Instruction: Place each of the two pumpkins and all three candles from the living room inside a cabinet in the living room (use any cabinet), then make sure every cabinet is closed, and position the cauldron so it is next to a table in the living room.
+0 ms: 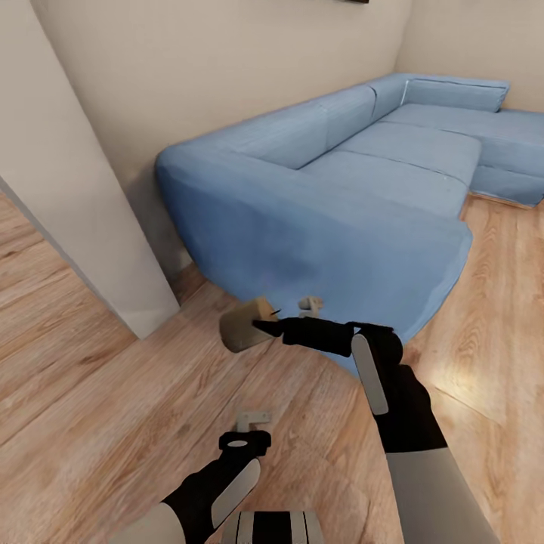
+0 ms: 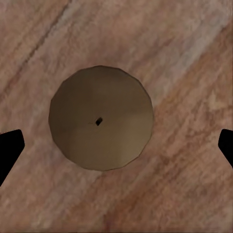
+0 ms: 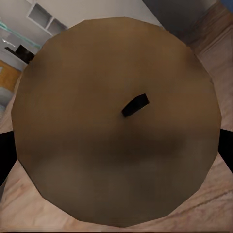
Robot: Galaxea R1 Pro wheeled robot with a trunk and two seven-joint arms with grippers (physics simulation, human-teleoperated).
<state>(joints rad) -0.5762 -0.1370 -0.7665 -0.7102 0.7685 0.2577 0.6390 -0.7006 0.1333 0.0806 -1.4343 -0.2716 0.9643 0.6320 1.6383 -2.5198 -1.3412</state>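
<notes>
The sofa (image 1: 340,204) runs along the back wall (image 1: 211,68) and turns at the far right corner. A wall end (image 1: 83,219) stands to its left. Before the sofa's near arm, the right gripper (image 1: 266,326) holds a candle (image 1: 243,326) above the floor (image 1: 91,423). Nearer, the left gripper (image 1: 253,418) hangs over a second candle (image 2: 100,118) standing on the floor between its spread fingers.

sofa (image 1: 363,189) cropped, left tool (image 1: 253,427) fingertips cropped
</notes>
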